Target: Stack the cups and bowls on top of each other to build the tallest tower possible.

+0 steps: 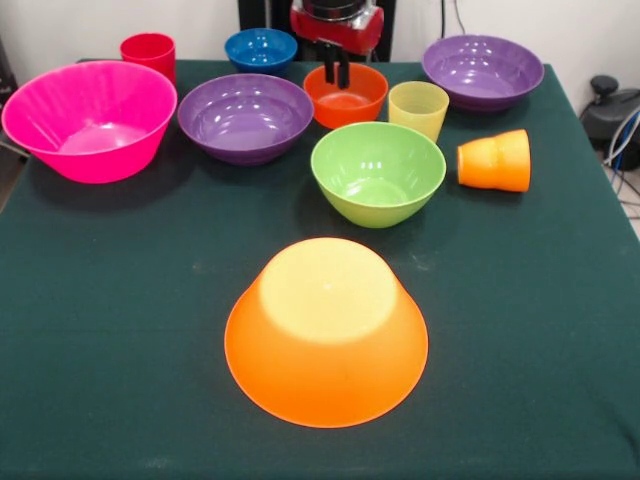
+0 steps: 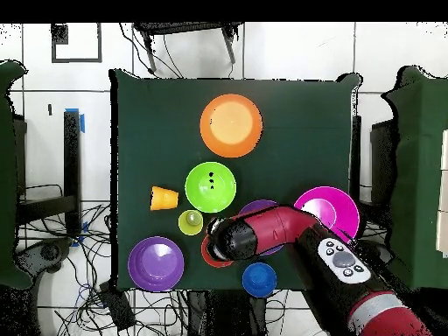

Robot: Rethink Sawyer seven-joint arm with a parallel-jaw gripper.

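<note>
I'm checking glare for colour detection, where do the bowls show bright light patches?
Front view: the upturned big orange bowl has a pale washed-out base, and both purple bowls carry white highlights. Overhead view: that orange bowl's centre also looks paler.

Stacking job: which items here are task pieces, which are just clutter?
Task pieces: big pink plastic bowl, big orange bowl upside down, two purple bowls, green bowl, blue bowl, orange-red bowl, red tumbler, yellow tumbler, orange tumbler on its side.

Clutter: floor cables.

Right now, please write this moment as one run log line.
claw: above small orange-red bowl, holding nothing | big orange bowl: upside down, alone | orange cup: on its side | stack: not started
</note>
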